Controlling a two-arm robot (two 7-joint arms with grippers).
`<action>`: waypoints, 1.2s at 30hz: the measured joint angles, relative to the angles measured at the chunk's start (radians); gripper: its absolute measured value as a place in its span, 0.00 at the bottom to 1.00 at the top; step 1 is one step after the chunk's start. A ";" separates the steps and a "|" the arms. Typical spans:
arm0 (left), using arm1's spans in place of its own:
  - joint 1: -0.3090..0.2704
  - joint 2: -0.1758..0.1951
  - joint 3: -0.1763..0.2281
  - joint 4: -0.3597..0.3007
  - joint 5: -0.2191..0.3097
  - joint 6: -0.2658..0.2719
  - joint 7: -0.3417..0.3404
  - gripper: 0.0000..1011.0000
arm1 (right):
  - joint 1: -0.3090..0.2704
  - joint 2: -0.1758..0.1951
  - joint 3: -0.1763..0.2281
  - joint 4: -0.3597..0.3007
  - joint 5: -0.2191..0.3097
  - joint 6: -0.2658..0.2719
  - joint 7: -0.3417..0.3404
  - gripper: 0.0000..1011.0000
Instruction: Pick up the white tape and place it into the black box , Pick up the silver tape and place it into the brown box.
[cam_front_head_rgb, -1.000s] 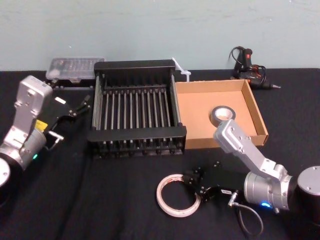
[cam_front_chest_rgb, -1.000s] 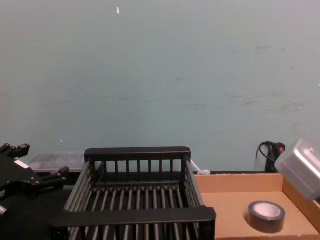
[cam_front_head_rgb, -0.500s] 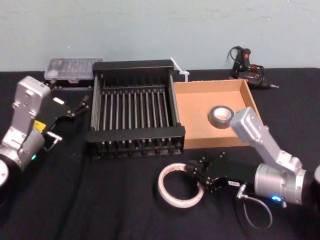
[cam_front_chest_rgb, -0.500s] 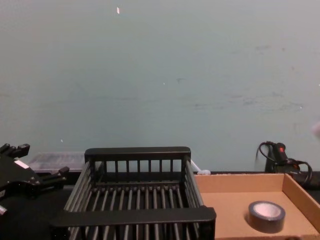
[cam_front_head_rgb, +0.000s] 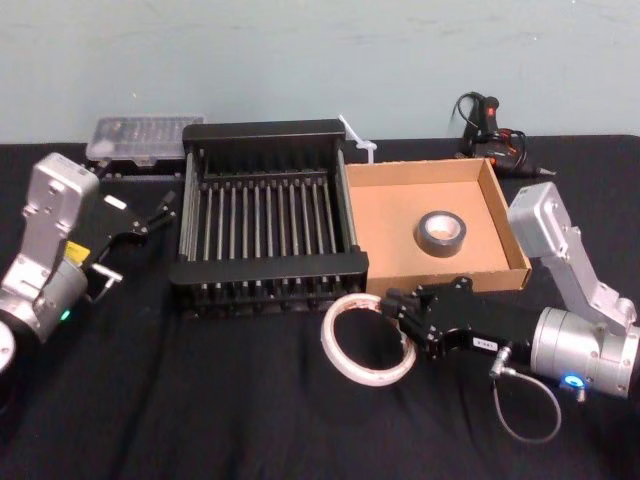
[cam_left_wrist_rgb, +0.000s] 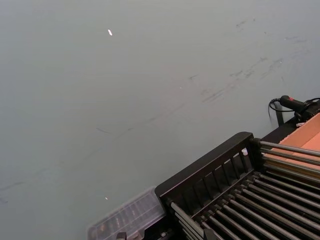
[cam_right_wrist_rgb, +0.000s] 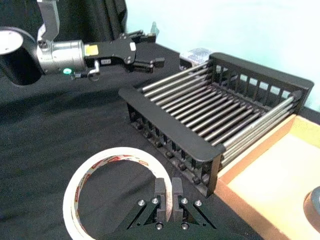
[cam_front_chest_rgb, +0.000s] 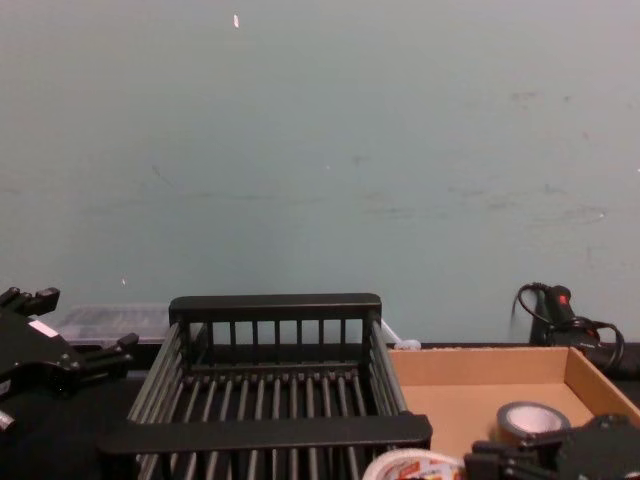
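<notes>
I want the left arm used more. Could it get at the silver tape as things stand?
Probably not easily: the left tool sits left of the black box, which stands between it and the silver tape in the brown box.

Right gripper (cam_front_head_rgb: 393, 305) fingers pinched together, raised; left gripper (cam_front_head_rgb: 168, 203) seemingly parted.

White tape (cam_front_chest_rgb: 412, 466) cut by chest view's bottom edge, silver tape (cam_front_chest_rgb: 522, 419) partly hidden

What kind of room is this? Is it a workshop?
Probably a workshop or robot test bench. A table under black cloth stands against a plain wall, with a glue gun and a clear case of small tool bits at the back. The right claw holds a white tape roll.
</notes>
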 joint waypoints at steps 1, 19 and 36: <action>0.000 0.000 0.000 0.000 0.000 0.000 0.000 0.99 | 0.000 0.000 0.000 0.000 0.003 -0.003 -0.002 0.08; 0.000 0.000 0.000 0.000 0.000 0.000 0.000 0.99 | 0.082 -0.072 -0.011 0.063 0.055 -0.019 -0.072 0.08; 0.000 0.000 0.000 0.000 0.000 0.000 0.000 0.99 | 0.223 -0.172 -0.057 0.193 0.043 0.000 -0.101 0.08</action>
